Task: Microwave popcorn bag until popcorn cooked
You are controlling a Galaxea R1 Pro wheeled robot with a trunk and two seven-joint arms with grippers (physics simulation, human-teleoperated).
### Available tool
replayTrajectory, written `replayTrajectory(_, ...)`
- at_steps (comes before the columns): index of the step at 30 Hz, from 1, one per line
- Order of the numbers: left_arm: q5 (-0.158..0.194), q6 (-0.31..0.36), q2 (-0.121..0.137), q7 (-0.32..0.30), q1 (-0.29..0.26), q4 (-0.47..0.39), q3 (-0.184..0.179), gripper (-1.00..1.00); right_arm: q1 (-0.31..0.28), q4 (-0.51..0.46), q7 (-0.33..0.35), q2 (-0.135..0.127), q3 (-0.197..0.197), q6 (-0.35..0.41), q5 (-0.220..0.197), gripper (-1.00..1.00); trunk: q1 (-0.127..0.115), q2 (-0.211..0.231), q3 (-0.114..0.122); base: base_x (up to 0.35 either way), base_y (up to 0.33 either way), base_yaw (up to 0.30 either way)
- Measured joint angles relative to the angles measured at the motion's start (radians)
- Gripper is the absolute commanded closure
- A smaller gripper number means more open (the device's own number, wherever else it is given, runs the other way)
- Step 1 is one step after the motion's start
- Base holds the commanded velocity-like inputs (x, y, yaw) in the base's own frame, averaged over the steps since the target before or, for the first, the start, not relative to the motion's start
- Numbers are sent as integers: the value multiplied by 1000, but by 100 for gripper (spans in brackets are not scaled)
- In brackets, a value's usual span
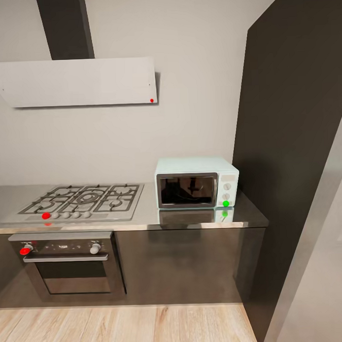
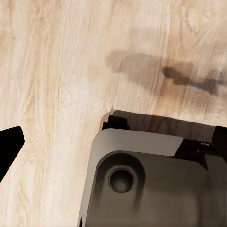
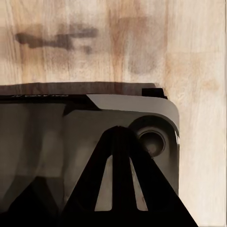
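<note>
**Kid:** Where is the popcorn bag?

**Helper:** I can't spot it. The microwave (image 1: 197,182) sits on the worktop (image 1: 143,222) with its door shut. Its window is dark and shiny, so I can't tell if a bag is inside.

**Kid:** So how far along is the job?

**Helper:** Hard to say. A shut microwave with no bag on the worktop fits two stories: the bag waits somewhere out of sight, or it sits behind that dark glass. A green dot (image 1: 225,203) shows at the 5 o'clock corner of the microwave's front.

**Kid:** What does the microwave look like?

**Helper:** A pale, boxy thing with round corners and round knobs down its 3 o'clock side. The worktop is smooth grey metal and mirrors it.

**Kid:** What's around it?

**Helper:** At 9 o'clock is a gas stove (image 1: 81,201) with black grates. Under that is a steel oven (image 1: 70,263). High at 10 o'clock hangs a flat white hood (image 1: 76,81). At 3 o'clock stands a tall dark cabinet (image 1: 293,152). The floor (image 1: 122,328) is light wood with streaky grain.

**Kid:** And the tools?

**Helper:** Both hang over the wood floor, above the robot's grey base (image 2: 156,184). The left tool (image 2: 113,151) has dark tips at the far edges of its view, so it is spread wide. The right tool (image 3: 120,184) looks like a dark pointed shape; I can't tell if it is spread.
</note>
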Motion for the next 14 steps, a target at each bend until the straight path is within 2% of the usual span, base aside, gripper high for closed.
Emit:
replayTrajectory(1,0,0,0,0,0,0,0,-100,0,0,-1,-5,2,0,0,100,0,0,0,0,0,0)
replayTrajectory(3,0,0,0,0,0,0,0,-100,0,0,-3,-40,2,-1,1,100,0,0,0,0,0,0)
replayTrajectory(4,0,0,0,0,0,0,0,-100,0,1,-3,-67,2,-2,3,100,0,0,0,0,0,0)
replayTrajectory(5,0,0,0,0,0,0,0,-100,0,1,-3,-75,2,-2,4,100,0,0,0,0,0,0)
replayTrajectory(14,0,0,1,0,0,0,1,-100,0,1,-5,-80,0,-6,5,100,0,0,0,0,0,0)
